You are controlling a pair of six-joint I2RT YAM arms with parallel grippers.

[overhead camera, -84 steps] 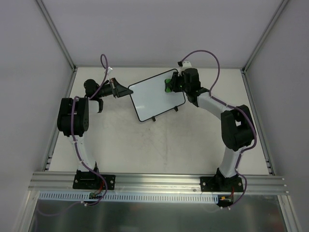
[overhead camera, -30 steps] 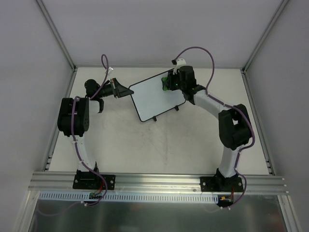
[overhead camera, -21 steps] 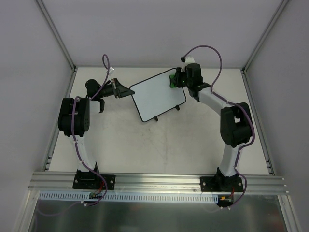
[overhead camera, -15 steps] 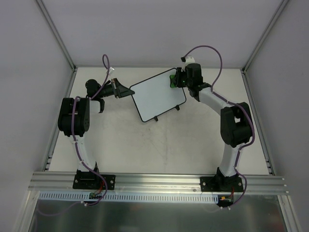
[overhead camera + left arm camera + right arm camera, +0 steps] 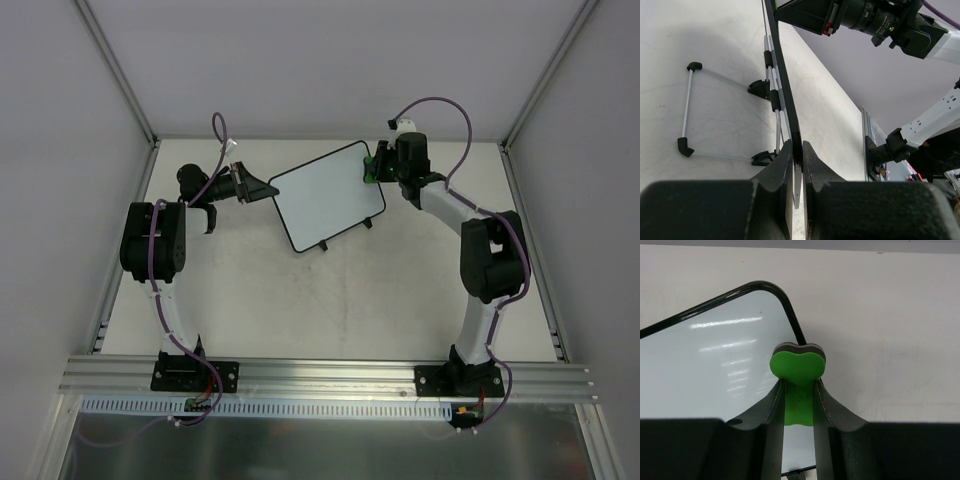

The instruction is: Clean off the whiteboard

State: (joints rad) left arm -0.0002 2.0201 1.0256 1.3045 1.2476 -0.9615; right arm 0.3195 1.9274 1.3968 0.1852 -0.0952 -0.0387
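Note:
The whiteboard (image 5: 325,195) lies tilted at the back of the table, its white face showing no marks. My left gripper (image 5: 262,189) is shut on its left edge; the left wrist view shows the board edge-on (image 5: 785,95) pinched between the jaws (image 5: 797,150). My right gripper (image 5: 372,168) is shut on the green eraser (image 5: 369,166) at the board's far right corner. In the right wrist view the eraser (image 5: 798,375) sits squeezed between the fingers (image 5: 798,390), over the rounded corner of the board (image 5: 715,365).
The board's wire stand (image 5: 687,107) and black feet (image 5: 760,89) show behind it in the left wrist view. The white table (image 5: 330,300) is ringed by grey walls and an aluminium rail (image 5: 330,375) at the near edge.
My right gripper with the eraser has moved right across the board's upper part, from over the face to its far right corner. The left gripper and the board have stayed put.

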